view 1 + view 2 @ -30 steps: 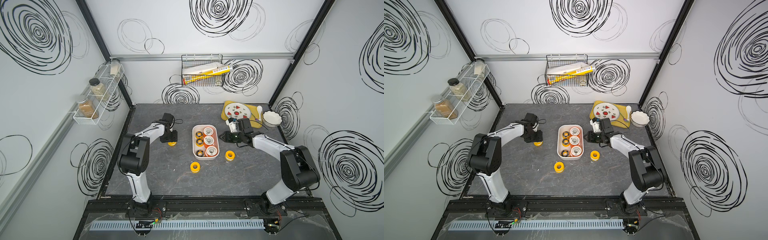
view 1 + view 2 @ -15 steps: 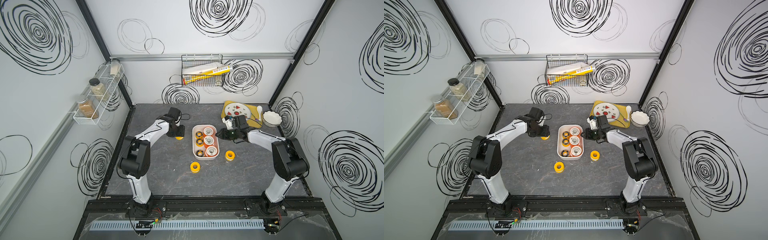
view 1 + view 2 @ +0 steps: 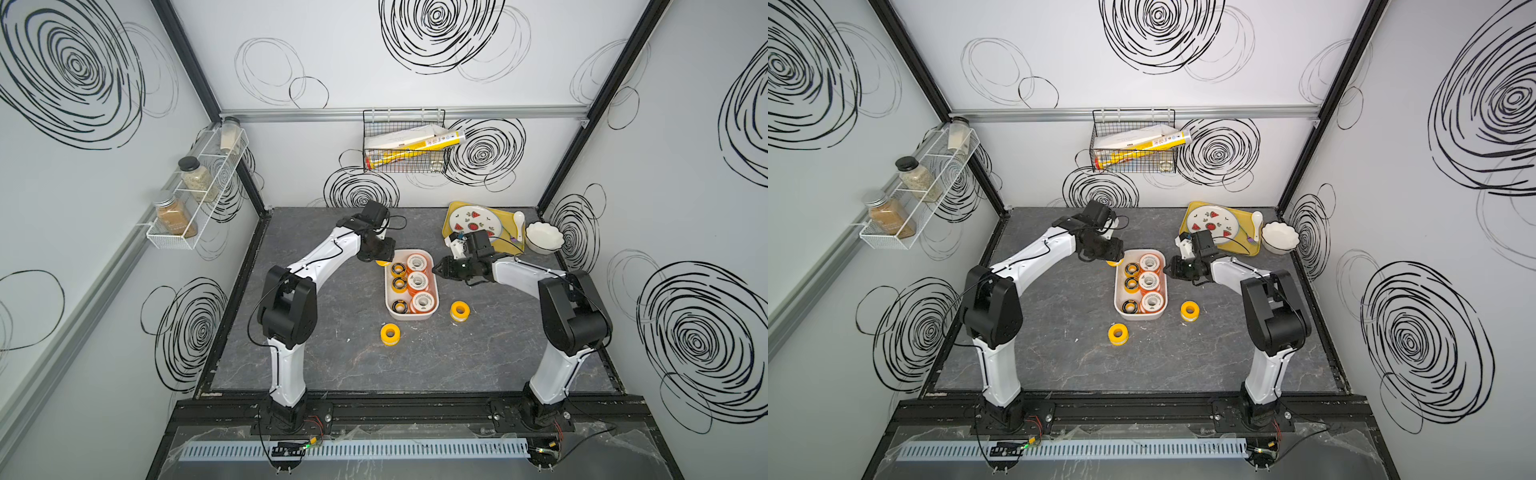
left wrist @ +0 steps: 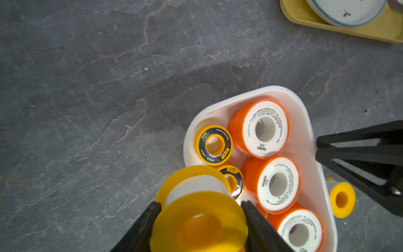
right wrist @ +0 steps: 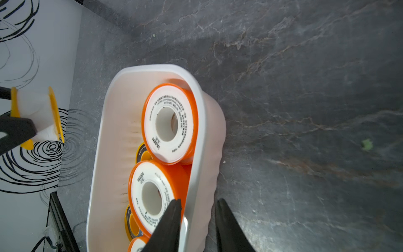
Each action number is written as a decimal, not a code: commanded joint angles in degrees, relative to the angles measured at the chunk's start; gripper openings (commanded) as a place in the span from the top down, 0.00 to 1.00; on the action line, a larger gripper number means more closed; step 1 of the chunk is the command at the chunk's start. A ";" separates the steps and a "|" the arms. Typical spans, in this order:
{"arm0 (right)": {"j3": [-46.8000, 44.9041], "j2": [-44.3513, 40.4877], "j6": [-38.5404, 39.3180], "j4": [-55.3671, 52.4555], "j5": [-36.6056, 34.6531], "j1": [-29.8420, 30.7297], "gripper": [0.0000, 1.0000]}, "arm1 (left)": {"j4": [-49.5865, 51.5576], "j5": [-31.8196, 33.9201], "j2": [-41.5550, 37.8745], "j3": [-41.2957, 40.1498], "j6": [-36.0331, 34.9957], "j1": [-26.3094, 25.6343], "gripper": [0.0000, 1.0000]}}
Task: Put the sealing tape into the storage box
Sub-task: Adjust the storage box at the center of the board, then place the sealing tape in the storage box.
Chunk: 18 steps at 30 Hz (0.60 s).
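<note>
The storage box is a white tub in mid-table, holding three orange white-faced spools and three black-faced yellow ones. My left gripper is shut on an all-yellow spool of sealing tape, held over the box's far left corner. My right gripper straddles the box's right wall, with one finger inside and one outside. Two more yellow spools lie on the table, one in front of the box and one to its right.
A yellow tray with a plate sits at the back right, and a white scalloped bowl stands beside it. A wire basket hangs on the back wall. A spice rack is fixed to the left wall.
My left gripper has carried the yellow spool right and back, up to the box's far left corner. My right gripper has shifted left onto the box's right wall.
</note>
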<state>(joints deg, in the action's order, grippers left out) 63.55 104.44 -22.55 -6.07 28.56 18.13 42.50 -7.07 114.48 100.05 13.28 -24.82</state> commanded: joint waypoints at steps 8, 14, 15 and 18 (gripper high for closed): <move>1.30 0.92 -0.31 -0.71 1.59 0.20 0.77 | 4.51 -0.27 7.69 9.53 -1.49 -2.60 0.38; 1.14 1.37 -0.53 -0.24 2.54 0.40 0.79 | 5.73 -0.22 10.40 12.43 -1.81 -2.76 0.38; 1.14 1.33 -0.57 -0.11 2.75 0.42 0.79 | 5.84 -0.22 10.68 12.75 -1.80 -2.78 0.38; 1.25 1.48 -0.66 -0.03 3.23 0.43 0.80 | 6.25 -0.31 11.62 13.30 -2.01 -2.84 0.38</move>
<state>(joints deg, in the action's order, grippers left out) 63.77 104.95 -23.00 -5.91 30.72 18.26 47.31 -7.40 124.86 111.22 12.38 -27.49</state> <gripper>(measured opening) 0.201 0.618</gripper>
